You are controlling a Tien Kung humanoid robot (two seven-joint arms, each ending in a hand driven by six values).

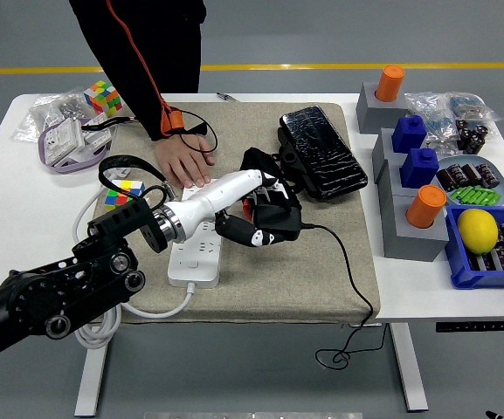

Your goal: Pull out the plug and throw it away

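Note:
My left hand (256, 223) is shut on the black plug (278, 229) and holds it to the right of the white power strip (196, 255), clear of its sockets. The plug's black cable (343, 262) runs right over the beige mat (304, 279) and hangs off the table's front edge. A person's hand (184, 161) presses flat on the mat just beyond the power strip's far end. My right arm is out of view.
A black bundle (265, 175) and a black wrapped case (320, 150) lie behind my hand. Grey blocks with orange and blue pegs (413, 188) and a blue bin with a lemon (479, 231) stand right. Cubes (103, 96) and bags lie far left.

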